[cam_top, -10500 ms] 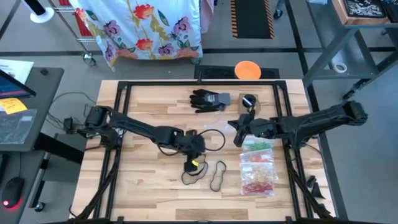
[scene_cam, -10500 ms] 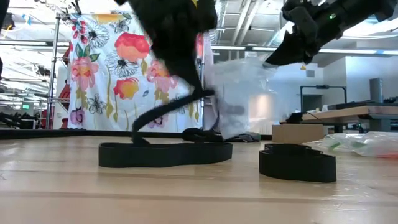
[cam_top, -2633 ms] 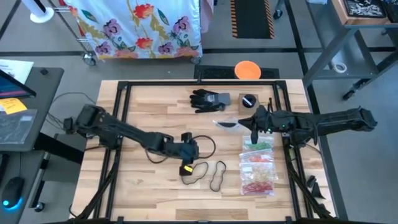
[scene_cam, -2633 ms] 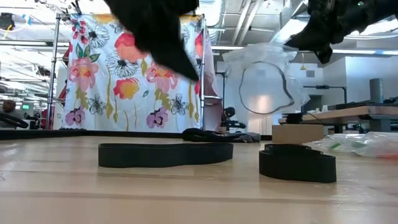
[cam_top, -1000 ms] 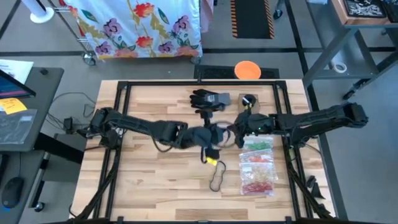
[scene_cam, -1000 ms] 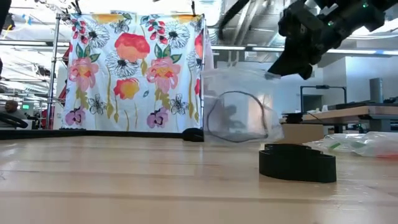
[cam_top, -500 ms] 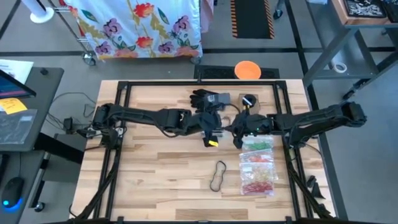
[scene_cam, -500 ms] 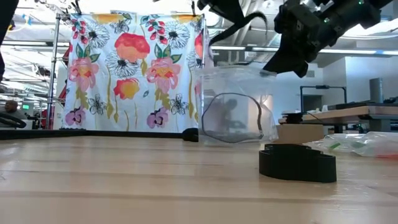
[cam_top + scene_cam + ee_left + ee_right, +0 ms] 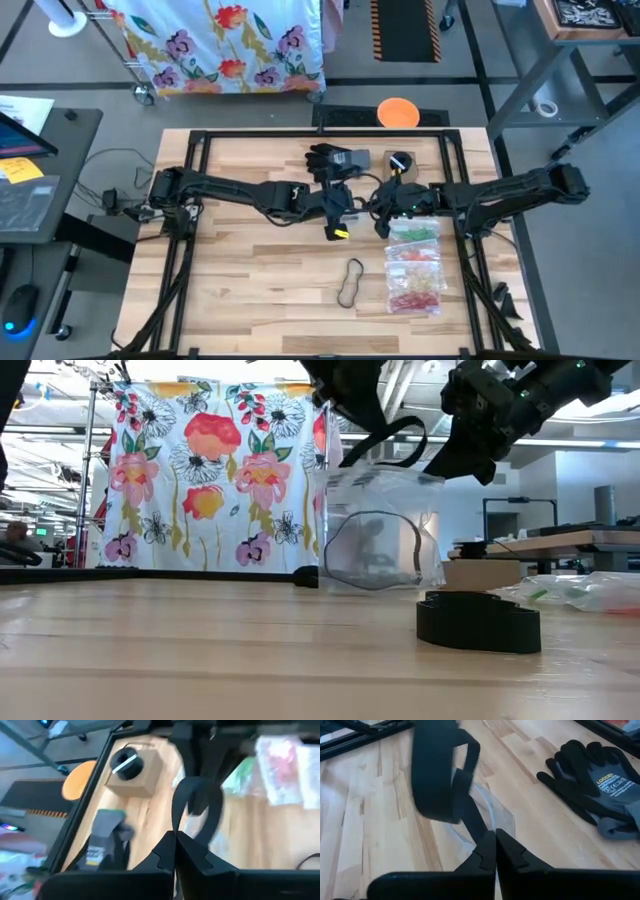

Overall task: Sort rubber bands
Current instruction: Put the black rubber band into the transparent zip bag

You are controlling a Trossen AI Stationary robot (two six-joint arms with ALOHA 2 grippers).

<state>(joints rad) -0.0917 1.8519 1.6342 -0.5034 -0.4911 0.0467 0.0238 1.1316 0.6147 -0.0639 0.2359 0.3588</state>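
The left arm reaches from the bench's left edge toward the middle, and its left gripper (image 9: 336, 212) is pressed together on a wide black rubber band (image 9: 197, 807), which loops up from the closed fingertips (image 9: 170, 851) in the left wrist view. In the low view that band (image 9: 385, 435) hangs just above the open mouth of a clear plastic bag (image 9: 375, 530), which already holds another thin black band (image 9: 372, 550). A small yellow tag (image 9: 341, 232) shows just beside the left gripper.

Near the bench's far edge lies a black glove (image 9: 333, 159), with a small cardboard box (image 9: 400, 163) carrying a black roll to its right. Toward the near edge, about the middle, a black rubber band (image 9: 350, 284) lies alone on the wood; the low view shows it as a thick dark loop (image 9: 478, 622) in the foreground.

The right gripper (image 9: 383, 207) is pinched shut on the rim of the clear bag (image 9: 485, 810), holding it off the bench. Just right of it, toward the bench's right edge, lie filled bags in a row: green bands (image 9: 414, 232), orange bands (image 9: 414, 258) and red bands (image 9: 412, 297)
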